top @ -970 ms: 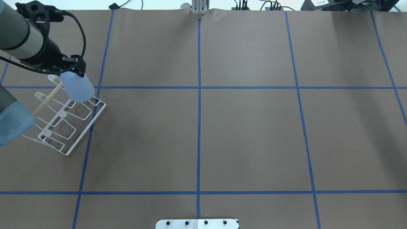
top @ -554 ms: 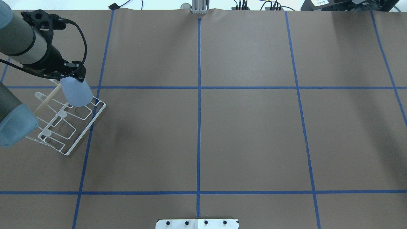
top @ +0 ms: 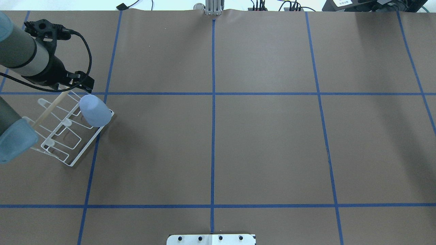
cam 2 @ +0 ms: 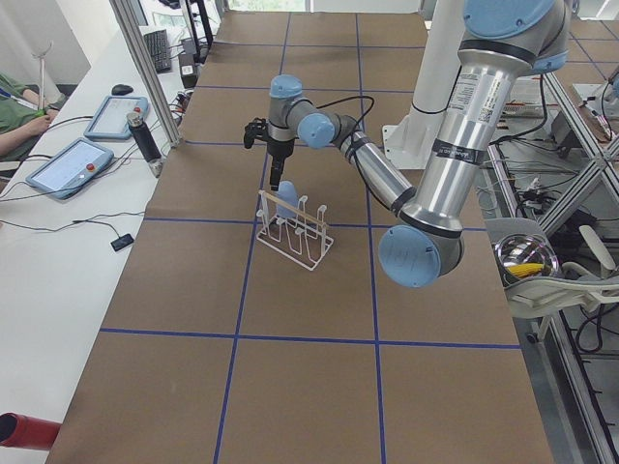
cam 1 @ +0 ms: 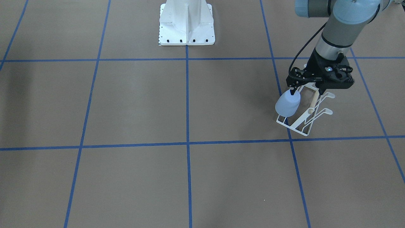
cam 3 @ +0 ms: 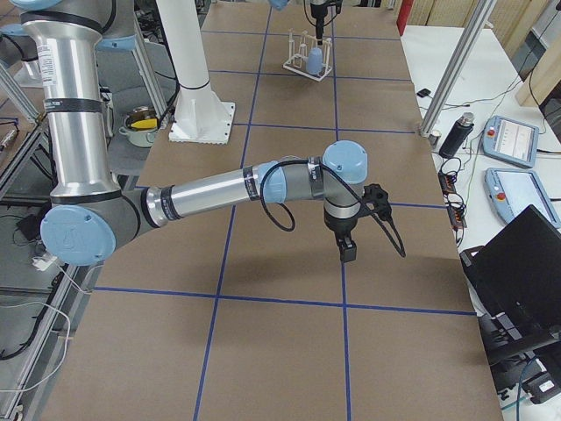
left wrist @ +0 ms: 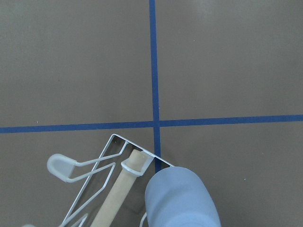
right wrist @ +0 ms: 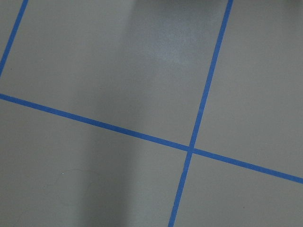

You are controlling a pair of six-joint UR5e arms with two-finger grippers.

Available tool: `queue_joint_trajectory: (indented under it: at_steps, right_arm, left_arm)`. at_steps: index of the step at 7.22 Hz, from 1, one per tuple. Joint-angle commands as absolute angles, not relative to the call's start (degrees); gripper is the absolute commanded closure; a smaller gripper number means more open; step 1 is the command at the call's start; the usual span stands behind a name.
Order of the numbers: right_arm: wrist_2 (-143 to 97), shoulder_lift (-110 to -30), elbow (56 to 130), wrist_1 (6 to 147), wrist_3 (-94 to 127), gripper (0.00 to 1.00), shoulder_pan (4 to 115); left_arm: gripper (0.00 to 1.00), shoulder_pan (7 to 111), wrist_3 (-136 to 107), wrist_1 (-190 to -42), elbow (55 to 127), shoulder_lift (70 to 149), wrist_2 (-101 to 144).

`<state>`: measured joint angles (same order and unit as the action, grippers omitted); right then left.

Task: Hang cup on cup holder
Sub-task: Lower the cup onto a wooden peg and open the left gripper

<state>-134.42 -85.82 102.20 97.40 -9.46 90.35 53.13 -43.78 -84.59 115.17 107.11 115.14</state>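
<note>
The pale lavender-blue cup [top: 95,110] sits upside down and tilted over a prong at the far right corner of the white wire cup holder [top: 85,146]. My left gripper [top: 76,86] hangs just above and behind it, open, with nothing between its fingers. In the front-facing view one fingertip [cam 1: 292,91] is close to the cup [cam 1: 288,103]; I cannot tell if it touches. The left wrist view shows the cup [left wrist: 182,198] beside the wooden rod [left wrist: 116,194]. My right gripper [cam 3: 348,250] shows only in the exterior right view, over bare table, and I cannot tell its state.
The white robot pedestal [cam 1: 186,25] stands at the table's near middle edge. Blue tape lines [top: 213,136] divide the brown table cover. A side bench with tablets [cam 2: 73,164] and a person's arm [cam 2: 19,97] lies beyond the far edge.
My left gripper has opened and let go of the cup. The cup has dropped lower and to the right onto the rack's prong, while the gripper stayed above it.
</note>
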Motion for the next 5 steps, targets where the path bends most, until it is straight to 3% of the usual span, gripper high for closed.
queue_joint_trajectory:
  at_steps: [1,3,5]
  right_arm:
    - [-131.6,-86.2,102.0,97.8,-9.1,0.0,90.4]
    - [-132.0,-88.4,101.0,97.9,-9.4,0.0,90.4]
    - [-132.2,-90.9,100.8,98.0,-9.1,0.0,90.4]
  left_arm:
    - [0.02,59.2,-38.1,-84.5,118.0,103.4,115.8]
    - [0.02,70.3,-20.3,-84.5,118.4,94.4,121.7]
    - [0.02,81.3,-9.9,-84.7,111.9,88.2,127.3]
